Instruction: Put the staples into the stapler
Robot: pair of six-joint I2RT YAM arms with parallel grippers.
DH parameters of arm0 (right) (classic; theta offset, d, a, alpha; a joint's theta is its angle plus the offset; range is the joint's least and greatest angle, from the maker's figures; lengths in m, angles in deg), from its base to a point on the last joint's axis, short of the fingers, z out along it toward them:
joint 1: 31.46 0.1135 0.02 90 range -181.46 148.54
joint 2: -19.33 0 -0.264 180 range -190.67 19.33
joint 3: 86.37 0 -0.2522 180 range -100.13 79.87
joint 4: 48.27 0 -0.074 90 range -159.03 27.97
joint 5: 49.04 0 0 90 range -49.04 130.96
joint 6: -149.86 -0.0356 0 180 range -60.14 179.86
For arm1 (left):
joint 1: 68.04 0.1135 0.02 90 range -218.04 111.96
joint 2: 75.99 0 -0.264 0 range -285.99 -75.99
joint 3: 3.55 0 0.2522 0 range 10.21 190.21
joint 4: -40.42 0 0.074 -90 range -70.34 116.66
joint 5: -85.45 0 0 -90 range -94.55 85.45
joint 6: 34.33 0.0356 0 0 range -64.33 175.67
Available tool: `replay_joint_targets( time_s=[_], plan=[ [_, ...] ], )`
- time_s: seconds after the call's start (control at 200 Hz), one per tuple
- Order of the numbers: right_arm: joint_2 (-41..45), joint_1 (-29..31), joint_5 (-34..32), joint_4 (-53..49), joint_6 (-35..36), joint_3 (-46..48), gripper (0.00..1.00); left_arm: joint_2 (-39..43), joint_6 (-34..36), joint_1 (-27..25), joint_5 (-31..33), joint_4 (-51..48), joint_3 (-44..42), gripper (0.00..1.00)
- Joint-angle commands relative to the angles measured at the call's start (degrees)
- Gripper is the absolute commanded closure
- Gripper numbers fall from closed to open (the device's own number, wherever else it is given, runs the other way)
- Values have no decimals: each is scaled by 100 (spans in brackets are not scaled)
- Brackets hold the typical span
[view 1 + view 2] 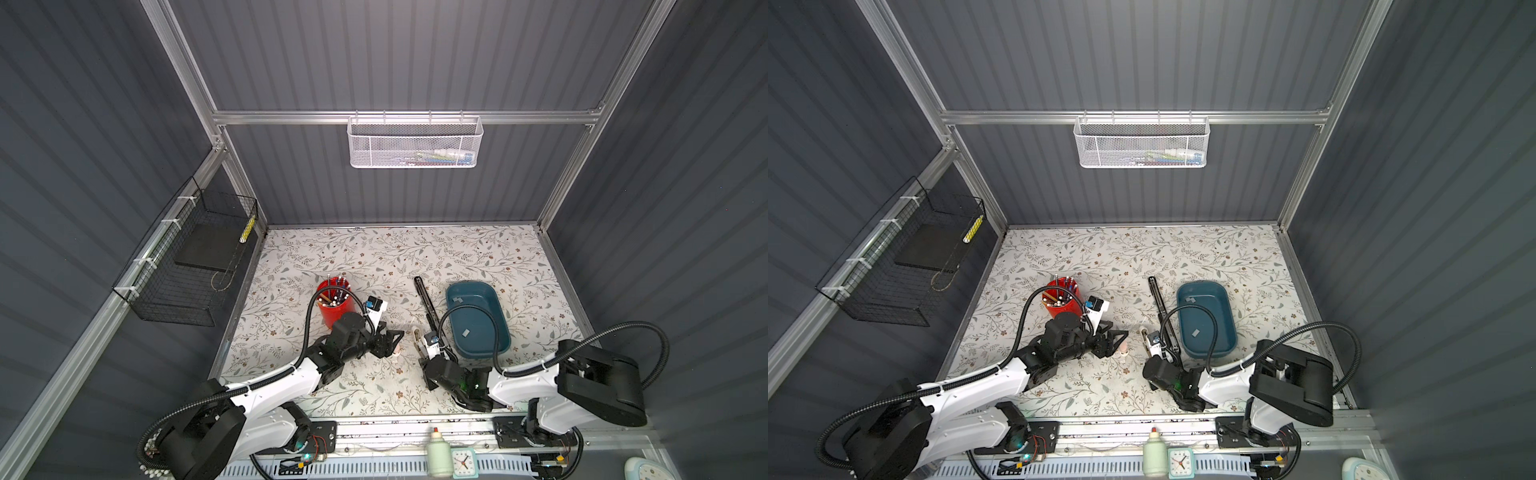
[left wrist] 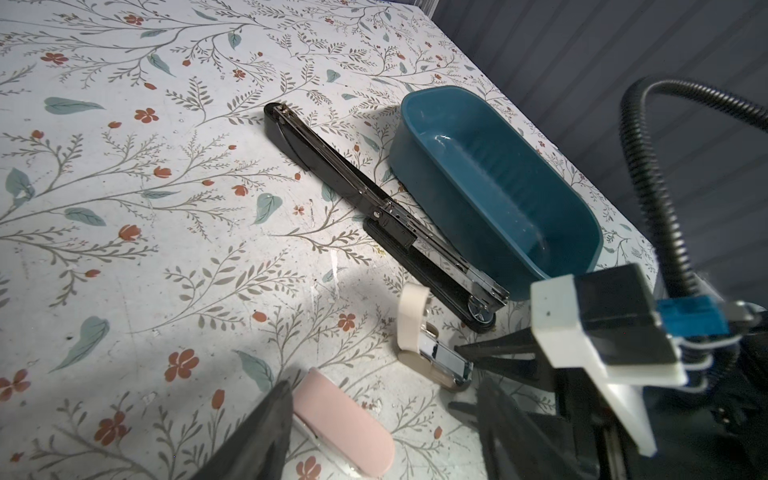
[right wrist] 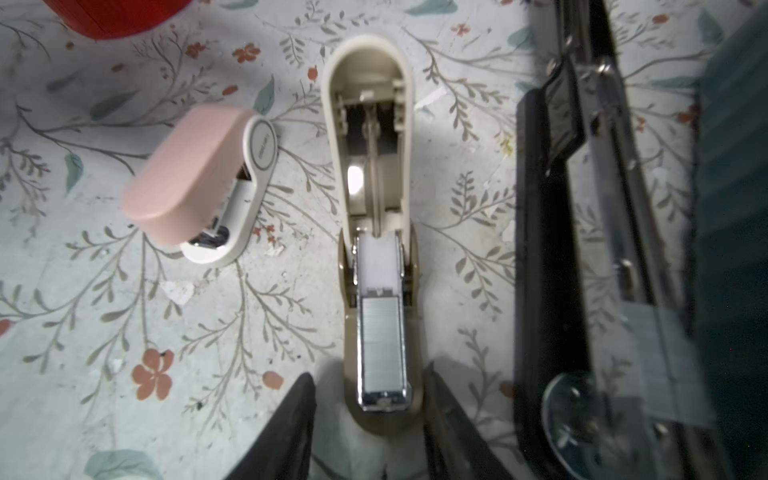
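A: Right gripper status?
B: The right gripper (image 3: 369, 372) is spread. Its fingers (image 3: 291, 428) straddle the front end of the beige stapler (image 3: 374, 199), one each side. There's a clear gap on one side. The other finger sits just beside the base, and contact can't be told.
A: Lid?
B: Swung up at the end away from the fingertips, so the magazine is exposed.
A: Where are the staples?
B: One strip of staples (image 3: 381, 345) lies in that magazine, right between the right gripper's fingertips, with a white pusher block just beyond it. Two loose staple strips (image 1: 457, 299) show in the teal tub (image 2: 432, 174), off the right gripper's outer side, well apart from each other.
A: Anything between gripper and tub?
B: The long black stapler (image 2: 374, 199), opened out flat alongside the tub. Something pale lies on its rail, too blurred to call.
A: Left gripper?
B: The left gripper (image 1: 397, 344) is spread too. The pink stapler (image 3: 195, 174), closed, sits on the table below its fingers. It's not pinched.
A: Arm spacing?
B: The two sets of fingertips face each other, near but apart. The pink and beige staplers lie side by side, not touching. A red pen cup (image 1: 332, 307) stands behind the left gripper's wrist.
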Motion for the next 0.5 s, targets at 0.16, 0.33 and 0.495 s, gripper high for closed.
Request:
replay_joint_targets(
  time_s=[0.16,0.33,0.495],
  plan=[
    [-298,214,-202,-676,-119,-264,64,-581,70,-6,-487,234,390,29],
    [-86,220,-129,-440,-222,93,64,-1136,194,-46,-684,739,467,26],
    [-80,214,-142,-243,-218,167,67,-1721,362,-45,-958,1020,761,24]
  ],
)
